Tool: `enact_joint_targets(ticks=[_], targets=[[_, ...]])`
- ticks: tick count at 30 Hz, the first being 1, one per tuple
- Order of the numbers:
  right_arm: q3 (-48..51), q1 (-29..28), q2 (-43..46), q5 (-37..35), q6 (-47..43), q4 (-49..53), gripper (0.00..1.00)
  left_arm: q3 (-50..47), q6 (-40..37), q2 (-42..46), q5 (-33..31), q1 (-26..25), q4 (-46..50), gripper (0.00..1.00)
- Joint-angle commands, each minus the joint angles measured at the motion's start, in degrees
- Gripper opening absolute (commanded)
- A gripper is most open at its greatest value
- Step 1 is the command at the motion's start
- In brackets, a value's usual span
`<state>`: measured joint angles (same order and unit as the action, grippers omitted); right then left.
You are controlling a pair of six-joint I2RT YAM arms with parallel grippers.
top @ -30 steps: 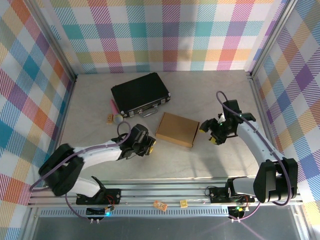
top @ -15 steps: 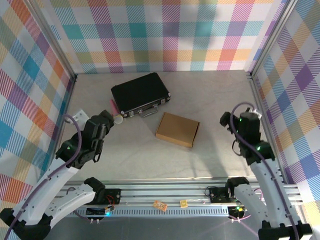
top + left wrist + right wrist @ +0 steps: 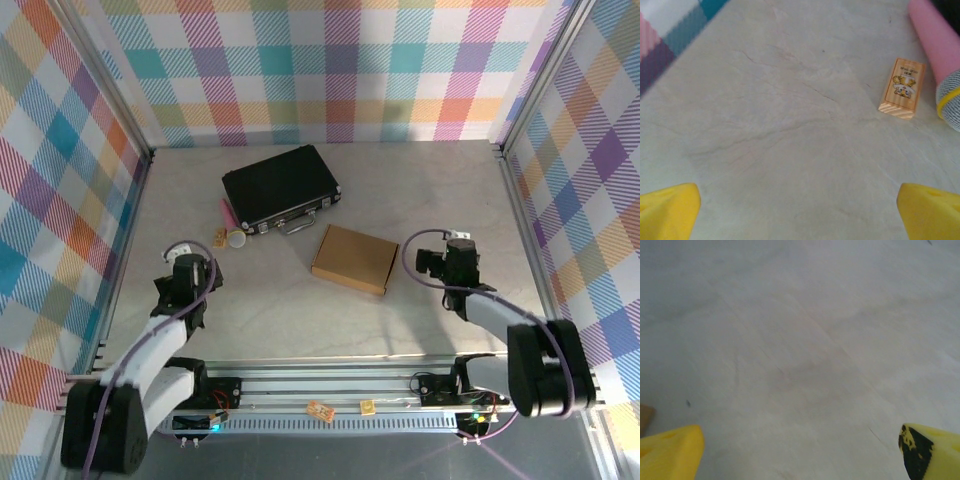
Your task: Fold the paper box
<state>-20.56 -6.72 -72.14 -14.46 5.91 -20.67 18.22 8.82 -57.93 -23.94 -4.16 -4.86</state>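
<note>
Closest in the top view is a metal rail (image 3: 330,385) at the near edge of the table (image 3: 300,310). Two tiny wooden blocks (image 3: 320,411) lie just in front of that rail.

A bit further in, the left end effector (image 3: 188,268) hangs over the left side of the table. In the left wrist view, its two yellow fingertips (image 3: 667,210) are wide apart, with only bare table between them. The right end effector (image 3: 442,262) is over the right side. Its yellow fingertips (image 3: 670,452) are wide apart too, and nothing is held there. One tip has a black patch on it.

Between the two arms, near the middle of the table, lies the paper box (image 3: 355,258). It is plain brown, flat and shallow, and turned a little. Neither end effector touches it; the right one is nearer.

Further back on the left is a small wooden block (image 3: 902,87) with a cartoon animal on it. Right beside it is a round thing (image 3: 237,239), grey with a yellow stripe, and a pink stick (image 3: 935,40).

Behind those sits a black case (image 3: 281,188) with a handle, just past the paper box. At the very back stand walls (image 3: 330,70) in bright colored checks.
</note>
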Motion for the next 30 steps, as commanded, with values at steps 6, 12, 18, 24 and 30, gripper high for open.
enact_joint_targets(ticks=[6,12,18,24,30], targets=[[-1.94,4.56,-14.04,12.81,-6.45,-27.52,0.99,4.98,-4.25,-23.41,15.46,4.07,-36.80,1.00],[-2.94,5.42,-15.83,12.77,-5.38,-27.15,0.99,2.17,-9.19,-33.40,19.65,1.66,-51.96,1.00],[-3.09,5.69,-15.66,13.32,-5.30,-26.31,0.99,4.50,-8.38,-32.46,17.87,1.66,-46.05,1.00],[-3.54,5.98,-15.75,14.00,-5.12,-25.62,0.99,4.47,-8.29,-32.42,17.87,1.66,-45.86,1.00],[-3.28,6.05,-15.75,14.02,-5.18,-25.97,0.99,4.46,-8.30,-32.42,17.85,1.68,-45.86,1.00]])
